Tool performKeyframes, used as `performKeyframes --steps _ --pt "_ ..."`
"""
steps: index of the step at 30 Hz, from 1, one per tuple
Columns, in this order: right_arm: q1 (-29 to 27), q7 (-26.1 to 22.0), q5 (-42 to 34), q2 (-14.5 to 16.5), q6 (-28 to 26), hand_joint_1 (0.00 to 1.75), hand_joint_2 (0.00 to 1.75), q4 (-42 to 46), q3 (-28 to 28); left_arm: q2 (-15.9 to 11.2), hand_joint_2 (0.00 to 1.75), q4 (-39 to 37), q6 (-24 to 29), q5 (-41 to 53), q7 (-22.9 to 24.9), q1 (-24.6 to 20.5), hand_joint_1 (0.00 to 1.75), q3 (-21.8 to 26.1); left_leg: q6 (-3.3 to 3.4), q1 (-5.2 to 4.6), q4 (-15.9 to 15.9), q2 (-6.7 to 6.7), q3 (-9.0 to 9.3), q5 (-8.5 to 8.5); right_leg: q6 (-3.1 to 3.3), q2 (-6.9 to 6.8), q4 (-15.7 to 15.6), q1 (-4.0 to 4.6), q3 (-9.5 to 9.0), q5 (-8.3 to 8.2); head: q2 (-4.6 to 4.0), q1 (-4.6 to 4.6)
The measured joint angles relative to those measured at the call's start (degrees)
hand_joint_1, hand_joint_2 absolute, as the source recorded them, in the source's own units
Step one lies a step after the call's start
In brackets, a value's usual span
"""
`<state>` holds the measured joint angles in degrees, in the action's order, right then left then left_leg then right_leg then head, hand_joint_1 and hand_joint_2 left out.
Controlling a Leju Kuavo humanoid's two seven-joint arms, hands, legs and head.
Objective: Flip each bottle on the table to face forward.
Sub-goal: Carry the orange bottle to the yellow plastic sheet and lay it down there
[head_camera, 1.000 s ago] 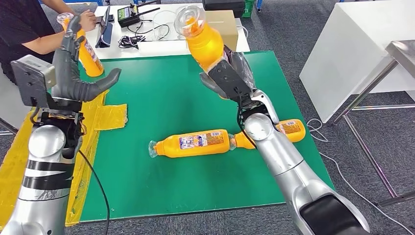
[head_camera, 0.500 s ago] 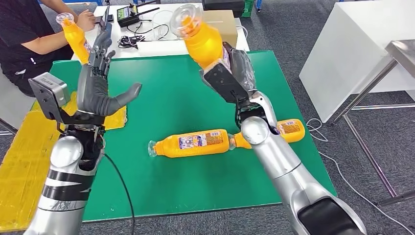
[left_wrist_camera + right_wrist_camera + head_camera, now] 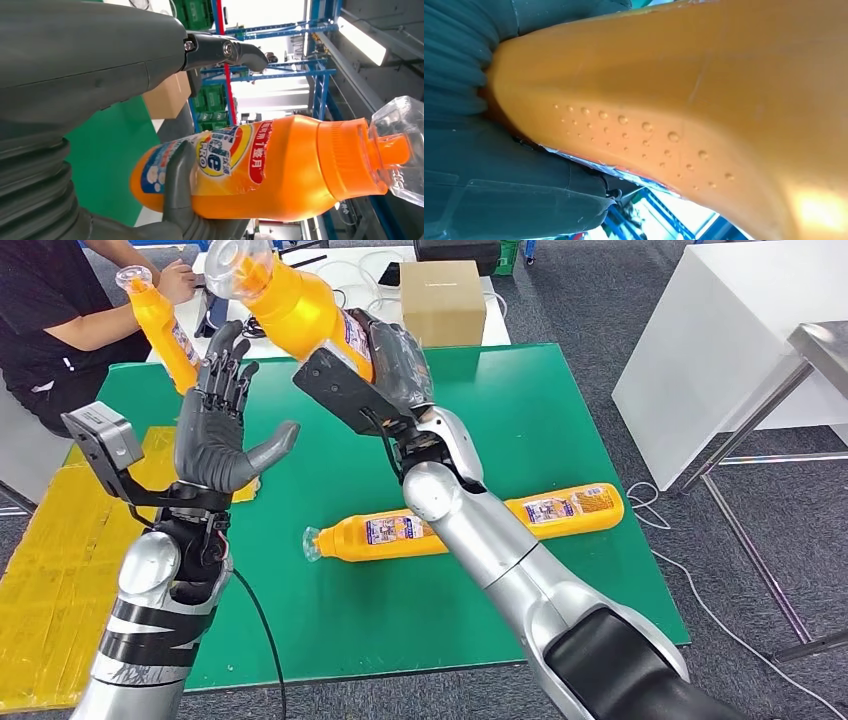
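A green table mat (image 3: 330, 640) is being used as the work surface, with two orange bottles (image 3: 395, 531) being left lying across its middle. A third bottle (image 3: 300, 308) is being grasped by the right hand (image 3: 375, 365) and raised above the mat's far left part, presumably for handing to the left hand (image 3: 225, 430), which is being held up spread and empty. A fourth bottle (image 3: 165, 325) is standing at the mat's far left corner.
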<state>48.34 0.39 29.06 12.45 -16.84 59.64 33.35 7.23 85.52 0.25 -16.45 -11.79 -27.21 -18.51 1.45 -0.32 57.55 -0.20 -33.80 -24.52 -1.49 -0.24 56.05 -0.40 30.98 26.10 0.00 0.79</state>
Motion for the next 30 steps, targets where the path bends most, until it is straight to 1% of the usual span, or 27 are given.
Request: performKeyframes --steps 4,10,23,26,30 --pt "0.3 -0.2 -0.6 0.8 0.0 1.66 1.75 -1.3 0.1 0.0 1.75 0.1 0.2 0.2 -0.1 0.0 0.0 0.0 0.0 -0.02 0.0 -0.01 -0.01 0.0 0.0 0.0 0.0 -0.01 0.0 0.0 0.0 0.0" --pt "0.5 -0.3 -0.8 1.3 0.0 1.66 1.75 -2.4 0.3 0.0 1.75 0.4 0.3 0.2 -0.1 0.0 0.0 0.0 0.0 -0.02 0.0 0.0 -0.01 0.0 0.0 0.0 0.0 -0.01 0.0 0.0 0.0 0.0" --pt "0.7 -0.3 -0.7 1.5 0.0 1.65 1.75 -3.4 0.5 0.0 1.75 0.4 0.3 0.2 -0.1 0.0 0.0 0.0 0.0 -0.01 0.0 0.0 -0.01 0.0 0.0 0.0 0.0 0.0 0.0 0.0 0.0 0.0" --pt "0.8 -0.1 0.3 1.6 -0.5 1.64 1.75 -3.6 0.7 -0.1 1.75 0.4 -0.1 -0.6 0.0 0.0 0.0 0.0 0.0 -0.01 0.0 0.0 -0.01 0.0 0.0 0.0 0.0 -0.01 0.0 0.0 0.0 0.0" --pt "0.8 0.6 2.7 2.7 -2.5 1.58 1.75 -4.6 1.2 -0.3 1.75 0.4 -0.4 -1.1 0.1 -0.1 0.0 0.0 0.0 -0.01 0.0 0.01 -0.01 0.0 0.0 0.01 0.0 0.0 0.0 0.0 0.0 0.0"
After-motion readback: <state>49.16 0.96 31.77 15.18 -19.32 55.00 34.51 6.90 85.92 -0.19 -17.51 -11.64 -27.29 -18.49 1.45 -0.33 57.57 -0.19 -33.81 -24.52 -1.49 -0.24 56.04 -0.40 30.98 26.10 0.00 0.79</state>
